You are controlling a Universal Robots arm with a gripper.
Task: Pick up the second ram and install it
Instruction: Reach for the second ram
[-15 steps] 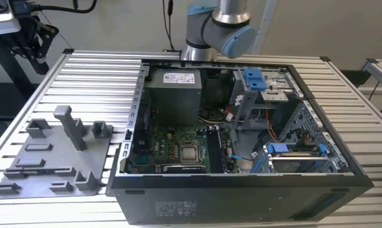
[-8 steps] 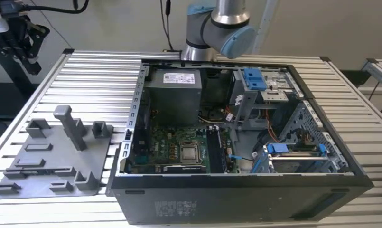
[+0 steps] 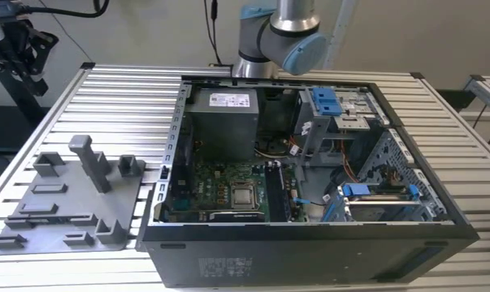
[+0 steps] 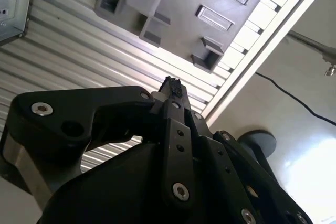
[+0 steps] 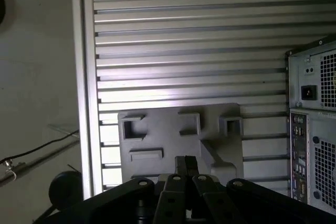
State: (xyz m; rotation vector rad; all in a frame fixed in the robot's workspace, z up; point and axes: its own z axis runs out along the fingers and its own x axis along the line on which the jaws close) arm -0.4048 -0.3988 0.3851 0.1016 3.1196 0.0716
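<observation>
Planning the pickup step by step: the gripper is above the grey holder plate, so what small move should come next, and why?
Probably ease the gripper slowly straight down toward the grey holder plate. In both wrist views it hangs over the plate, apart from it, with the computer case off to one side. Where the ram lies I cannot tell, so a closer look seems safer.

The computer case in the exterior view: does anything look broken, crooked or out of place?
Nothing stands out. The computer case lies open on the slatted table, and the grey holder plate sits flat beside it, posts upright.
</observation>
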